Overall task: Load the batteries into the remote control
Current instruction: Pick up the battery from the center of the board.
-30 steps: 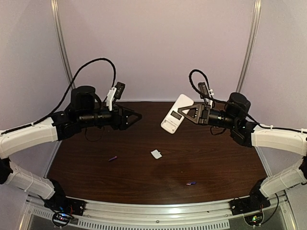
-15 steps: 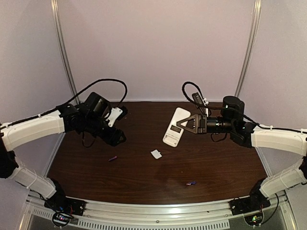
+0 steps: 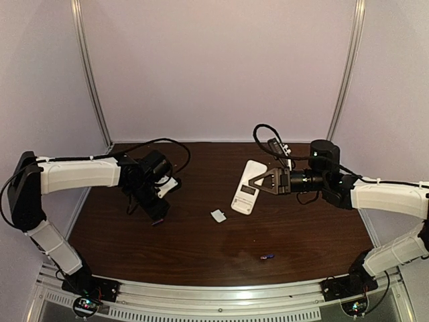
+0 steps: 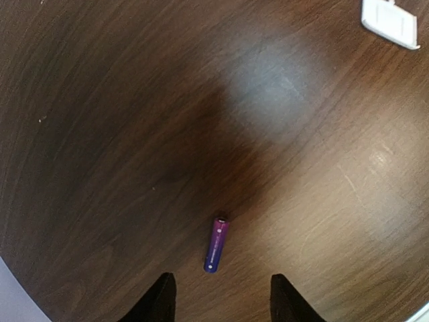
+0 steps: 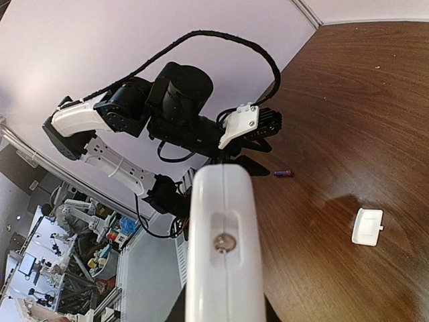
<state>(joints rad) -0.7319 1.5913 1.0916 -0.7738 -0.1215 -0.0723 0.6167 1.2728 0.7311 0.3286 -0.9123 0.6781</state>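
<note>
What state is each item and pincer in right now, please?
Remote control: lifted, clamped in right pincer.
Right pincer: shut on the remote control.
Left pincer: open over left battery.
Left battery: lying on the table, ungripped.
Front battery: lying on the table.
Cover piece: lying on the table.

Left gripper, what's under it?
A purple battery lies on the table just ahead of the left gripper's open fingertips, untouched. In the top view it shows just beyond the fingertips.
</note>
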